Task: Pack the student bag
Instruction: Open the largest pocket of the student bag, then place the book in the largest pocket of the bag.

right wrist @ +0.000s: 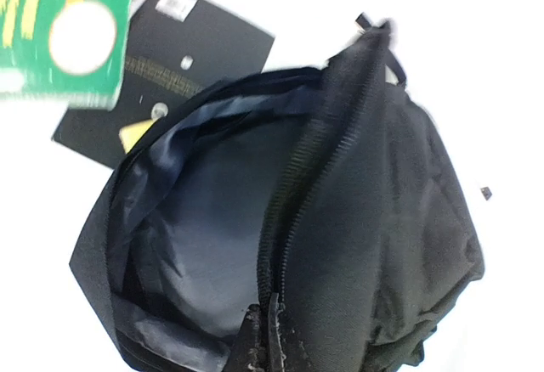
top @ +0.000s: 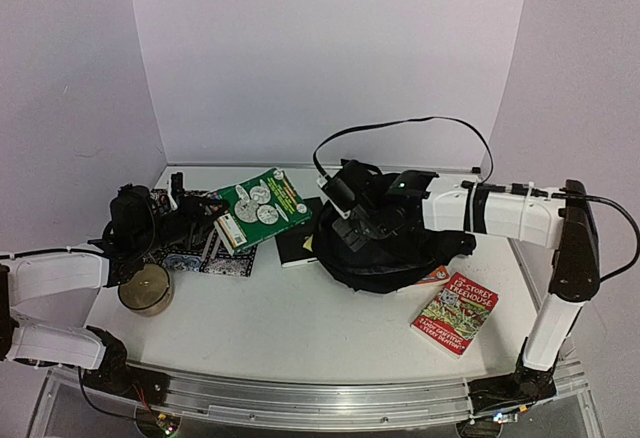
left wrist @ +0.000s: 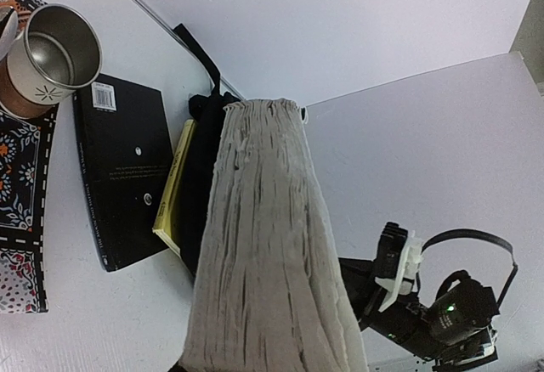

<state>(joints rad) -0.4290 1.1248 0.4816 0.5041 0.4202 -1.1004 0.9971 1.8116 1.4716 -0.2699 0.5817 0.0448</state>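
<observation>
Barely begun: the right claw (top: 345, 216) pinches the zipper edge of the backpack (top: 390, 248), open mid-table with nothing visible inside; the left claw (top: 205, 216) grips a green book (top: 262, 203) at its ten o'clock, and a red book (top: 455, 313) lies at four.

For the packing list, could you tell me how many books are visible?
5: green book in the left pincer, black notebook beside the student bag, red book front right, yellow book by the black one, orange-red book partly under the bag; others may be hidden.

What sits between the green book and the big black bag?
A flat black notebook lies on the table between the green book and the student bag, with something yellow at its bag-side edge. The top view shows this best.
</observation>
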